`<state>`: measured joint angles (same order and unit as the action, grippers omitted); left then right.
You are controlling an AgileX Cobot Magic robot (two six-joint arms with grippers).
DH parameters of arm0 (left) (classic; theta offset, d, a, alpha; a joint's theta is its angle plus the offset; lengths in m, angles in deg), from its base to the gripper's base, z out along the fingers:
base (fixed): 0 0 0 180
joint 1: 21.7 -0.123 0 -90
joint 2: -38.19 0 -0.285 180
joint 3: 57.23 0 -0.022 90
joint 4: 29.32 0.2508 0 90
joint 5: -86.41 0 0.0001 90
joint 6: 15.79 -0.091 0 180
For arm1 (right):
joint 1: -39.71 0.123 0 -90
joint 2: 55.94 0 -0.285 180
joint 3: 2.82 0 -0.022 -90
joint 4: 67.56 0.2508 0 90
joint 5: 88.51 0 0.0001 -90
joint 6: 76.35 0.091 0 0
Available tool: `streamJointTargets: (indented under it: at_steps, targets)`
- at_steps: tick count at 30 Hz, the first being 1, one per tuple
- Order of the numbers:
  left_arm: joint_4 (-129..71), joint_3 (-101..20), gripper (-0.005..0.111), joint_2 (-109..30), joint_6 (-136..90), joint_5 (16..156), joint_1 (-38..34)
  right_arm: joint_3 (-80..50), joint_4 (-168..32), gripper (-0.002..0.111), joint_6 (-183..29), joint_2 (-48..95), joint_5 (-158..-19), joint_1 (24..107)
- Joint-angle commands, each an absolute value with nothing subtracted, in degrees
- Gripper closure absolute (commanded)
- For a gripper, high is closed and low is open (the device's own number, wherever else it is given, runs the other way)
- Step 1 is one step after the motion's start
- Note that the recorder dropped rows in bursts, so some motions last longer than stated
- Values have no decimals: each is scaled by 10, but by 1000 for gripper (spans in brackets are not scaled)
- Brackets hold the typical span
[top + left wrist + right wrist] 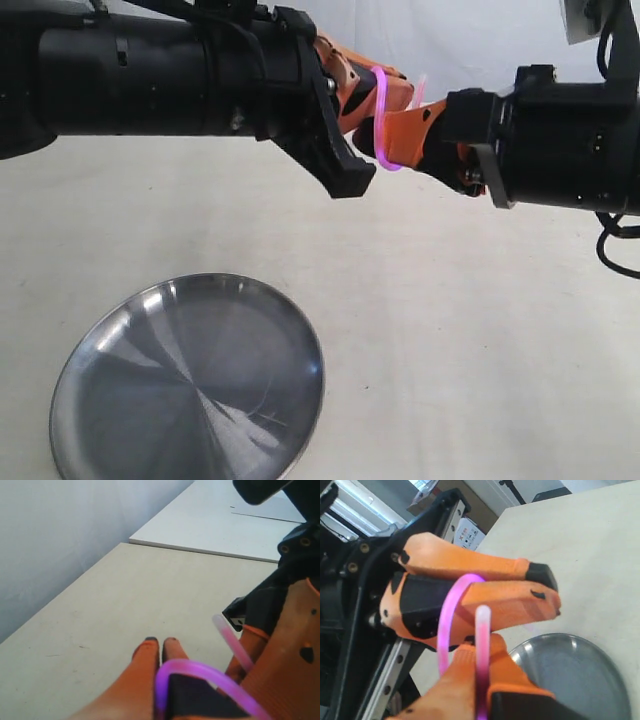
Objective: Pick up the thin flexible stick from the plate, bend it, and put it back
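The thin flexible stick (381,112) is bright pink and bent into a tight loop, held in the air between both grippers, well above the table. My left gripper (403,90) reaches in from the left and is shut on one end of it. My right gripper (368,140) comes from the right and is shut on the other part. In the left wrist view the left gripper (161,643) has its orange fingers pressed together, with the stick (200,672) arching beside them. In the right wrist view the stick (482,645) runs between the right gripper's (482,644) fingers. The plate (190,385) lies bare below.
The steel plate (570,680) sits on a pale table top near the lower left of the exterior view. A second pale board (220,525) lies beyond the table in the left wrist view. The two grippers nearly touch each other.
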<state>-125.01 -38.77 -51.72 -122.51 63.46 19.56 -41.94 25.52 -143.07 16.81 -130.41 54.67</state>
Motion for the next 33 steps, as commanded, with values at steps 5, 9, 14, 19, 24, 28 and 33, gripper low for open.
streamJointTargets:
  at_steps: [5, 9, 14, 19, 24, 28, 33]
  targets:
    - [-1293, -393, 107, -516, -1196, 667, 195, -426, 161, 109, -1478, 168, -1357, 551]
    - [-1293, -393, 107, -516, -1196, 670, 195, -426, 161, 109, -1482, 168, -1352, 551]
    - [-1293, -393, 107, -516, -1194, 669, 195, -426, 178, 109, -1482, 168, -1347, 551]
    - [-1293, -393, 107, -516, -1192, 669, 195, -426, 211, 109, -1471, 168, -1346, 551]
    - [-1218, -393, 107, -516, -1196, 675, 195, -426, 270, 109, -1333, 168, -1332, 551]
    - [-1209, -393, 107, -516, -1196, 697, 195, -426, 309, 109, -1282, 168, -1326, 551]
    - [-1191, -393, 107, -516, -1196, 736, 195, -426, 324, 109, -1210, 168, -1310, 551]
